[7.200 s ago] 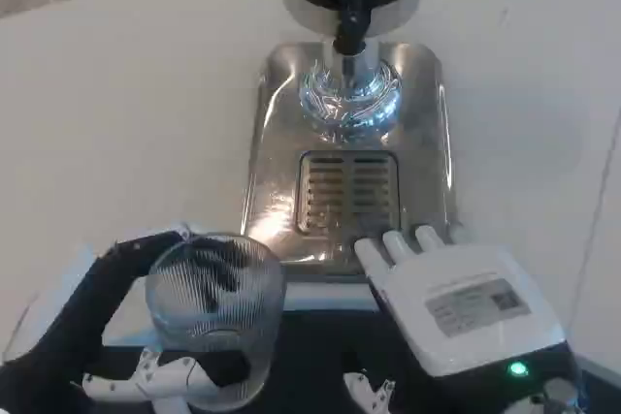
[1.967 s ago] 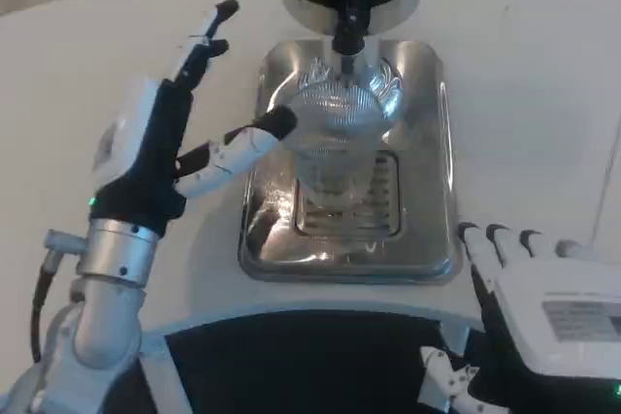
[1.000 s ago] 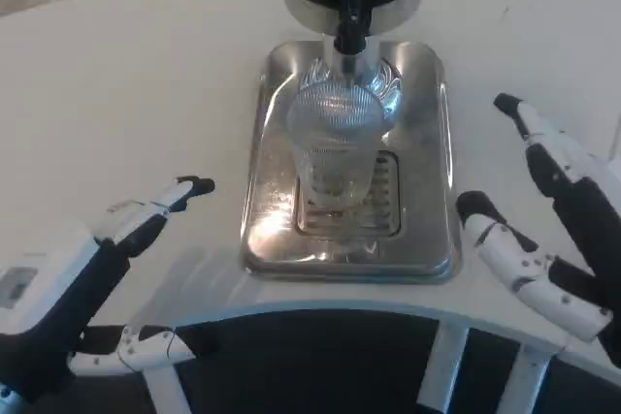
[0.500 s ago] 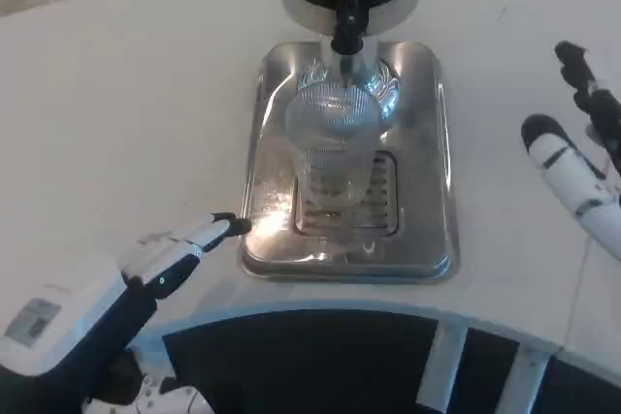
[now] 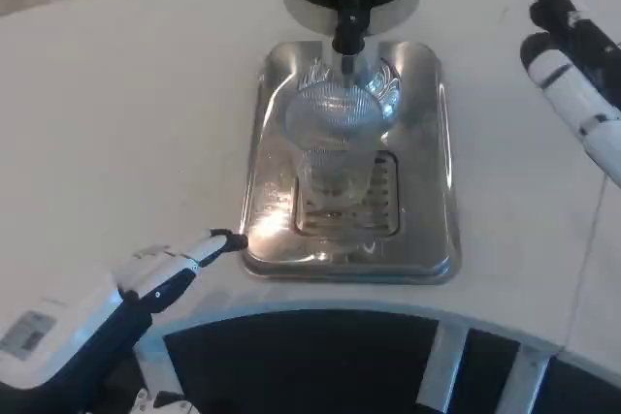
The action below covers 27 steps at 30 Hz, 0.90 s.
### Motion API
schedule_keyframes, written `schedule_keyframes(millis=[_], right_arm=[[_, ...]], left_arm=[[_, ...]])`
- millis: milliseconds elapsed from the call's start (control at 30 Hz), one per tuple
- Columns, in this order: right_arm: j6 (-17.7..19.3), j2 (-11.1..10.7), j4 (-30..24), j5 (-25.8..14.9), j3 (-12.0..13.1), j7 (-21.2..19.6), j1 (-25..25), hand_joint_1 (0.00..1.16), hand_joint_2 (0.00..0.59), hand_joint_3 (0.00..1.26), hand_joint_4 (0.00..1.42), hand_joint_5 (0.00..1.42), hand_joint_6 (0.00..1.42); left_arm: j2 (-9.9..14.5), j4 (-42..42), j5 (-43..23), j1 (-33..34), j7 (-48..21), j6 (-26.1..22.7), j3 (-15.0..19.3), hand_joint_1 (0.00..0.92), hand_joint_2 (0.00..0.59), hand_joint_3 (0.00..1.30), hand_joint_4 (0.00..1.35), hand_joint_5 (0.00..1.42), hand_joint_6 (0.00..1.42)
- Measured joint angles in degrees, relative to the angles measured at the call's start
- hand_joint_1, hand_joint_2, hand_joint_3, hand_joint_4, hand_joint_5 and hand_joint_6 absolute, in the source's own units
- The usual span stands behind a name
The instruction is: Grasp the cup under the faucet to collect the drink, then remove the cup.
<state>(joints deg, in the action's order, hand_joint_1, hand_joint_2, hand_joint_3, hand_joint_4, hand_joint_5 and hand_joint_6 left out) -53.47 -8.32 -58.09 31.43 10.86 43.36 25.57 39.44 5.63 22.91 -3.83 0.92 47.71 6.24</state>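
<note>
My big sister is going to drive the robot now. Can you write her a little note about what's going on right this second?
Left robot hand: low by the table's near edge, holding nothing, fingertips close to the drip tray's front left corner.
Right robot hand: raised at the far right, fingers apart, holding nothing.
Ribbed glass cup: standing upright on the tray, right below the black faucet.
Done: cup is in place under the faucet.
Left: collect the drink (I can't tell if any has poured), then grasp the cup and take it away.
</note>
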Motion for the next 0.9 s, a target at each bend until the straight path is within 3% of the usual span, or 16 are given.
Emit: schedule_keyframes(millis=[300, 633, 900], right_arm=[[-3.6, -3.6, 2.3, -10.0, -0.8, -5.7, 1.9, 0.07, 0.51, 0.0, 0.0, 0.0, 0.02], [-2.6, -7.3, 10.1, -19.5, -1.8, -11.8, 3.8, 0.05, 0.511, 0.0, 0.0, 0.0, 0.02], [-1.0, -8.9, 15.1, -24.1, -4.8, -16.2, 7.3, 0.05, 0.51, 0.0, 0.0, 0.0, 0.02]], left_arm=[[0.0, -0.7, -0.2, -0.5, -0.9, 0.0, 1.5, 0.107, 0.057, 0.17, 0.11, 0.2, 0.2], [0.0, -1.4, -0.2, -2.3, -1.3, 0.0, 2.1, 0.107, 0.057, 0.17, 0.11, 0.2, 0.2], [0.0, -1.6, -0.4, -2.5, -1.3, 0.0, 2.6, 0.107, 0.057, 0.17, 0.11, 0.2, 0.2]])
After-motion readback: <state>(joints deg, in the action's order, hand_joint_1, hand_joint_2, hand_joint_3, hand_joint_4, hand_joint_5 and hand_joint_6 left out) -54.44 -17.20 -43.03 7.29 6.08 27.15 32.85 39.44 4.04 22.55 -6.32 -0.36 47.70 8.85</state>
